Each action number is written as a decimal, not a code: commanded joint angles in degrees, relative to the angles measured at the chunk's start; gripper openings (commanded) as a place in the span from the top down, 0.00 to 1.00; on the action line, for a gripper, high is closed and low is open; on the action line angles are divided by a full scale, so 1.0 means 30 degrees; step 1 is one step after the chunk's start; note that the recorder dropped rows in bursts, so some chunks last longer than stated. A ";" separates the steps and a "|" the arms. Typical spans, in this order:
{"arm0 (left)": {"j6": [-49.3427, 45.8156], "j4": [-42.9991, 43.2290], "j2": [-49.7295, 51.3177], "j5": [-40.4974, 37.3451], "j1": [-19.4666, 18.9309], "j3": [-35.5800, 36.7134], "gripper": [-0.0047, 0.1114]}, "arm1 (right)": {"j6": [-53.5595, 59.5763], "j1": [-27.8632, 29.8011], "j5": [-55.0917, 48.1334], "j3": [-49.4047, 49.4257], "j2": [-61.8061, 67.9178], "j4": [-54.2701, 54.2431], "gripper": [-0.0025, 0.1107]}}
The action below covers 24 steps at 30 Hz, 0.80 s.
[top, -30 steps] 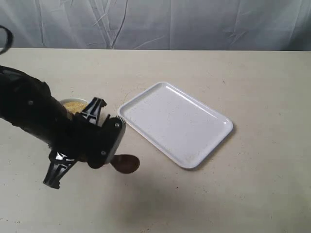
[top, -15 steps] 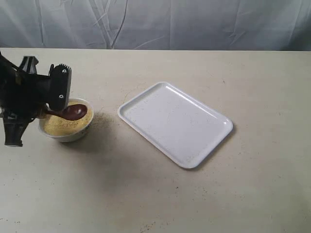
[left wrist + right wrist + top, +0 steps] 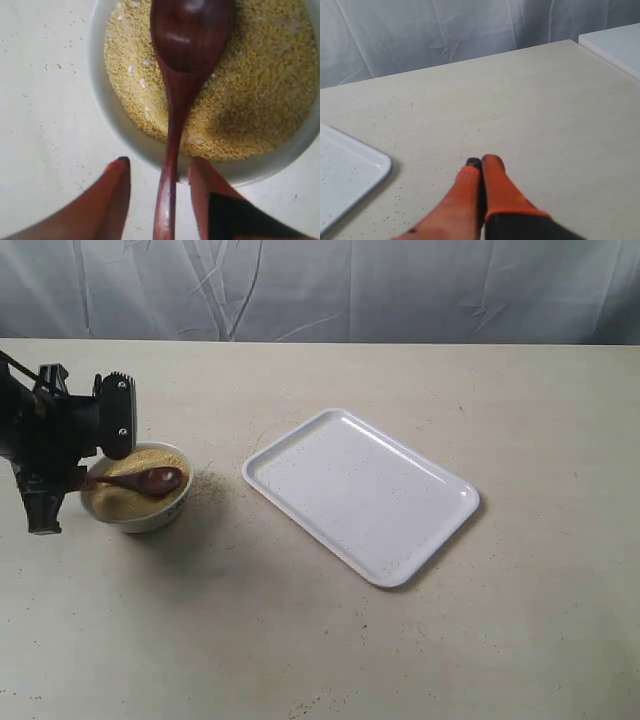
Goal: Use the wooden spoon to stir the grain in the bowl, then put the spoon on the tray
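Glossy reddish-brown wooden spoon (image 3: pixel 187 45) lies on top of sandy yellow grain (image 3: pixel 260 90); left gripper (image 3: pixel 159 165) straddles its handle, clamping unclear.

this looks like a lab bench set up for robot trials. a plain beige table (image 3: pixel 400 660) stands before a wrinkled pale cloth backdrop (image 3: pixel 420 290), and a black robot arm (image 3: pixel 45 435) works over the table.
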<state>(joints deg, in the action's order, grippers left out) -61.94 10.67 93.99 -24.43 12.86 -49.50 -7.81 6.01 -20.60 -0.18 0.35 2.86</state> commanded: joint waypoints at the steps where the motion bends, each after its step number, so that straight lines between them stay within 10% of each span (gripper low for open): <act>1: 0.0155 -0.0246 -0.0107 0.0175 -0.0055 -0.0056 0.55 | 0.0045 -0.0066 0.0149 0.0061 -0.0116 0.0025 0.98; 10: 1.1157 -0.0838 -0.4381 0.0187 -0.0284 -0.0056 0.55 | 0.0045 -0.0066 0.0149 0.0061 -0.0116 0.0025 0.98; 15: 1.8997 -0.1959 -0.5911 -0.0119 -0.2528 0.0031 0.55 | 0.0045 -0.0066 0.0149 0.0061 -0.0116 0.0025 0.98; 20: 1.9913 -0.8898 -0.7962 0.1971 -0.4682 0.3064 0.55 | 0.0045 -0.0066 0.0149 0.0061 -0.0116 0.0025 0.98; 24: 1.9870 -1.5439 -1.0674 0.6676 -0.3797 0.7156 0.55 | 0.0045 -0.0066 0.0149 0.0061 -0.0116 0.0025 0.98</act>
<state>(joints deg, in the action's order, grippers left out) -3.06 -21.28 67.01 -14.56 -0.38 -35.83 -7.81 6.01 -20.60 -0.18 0.35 2.86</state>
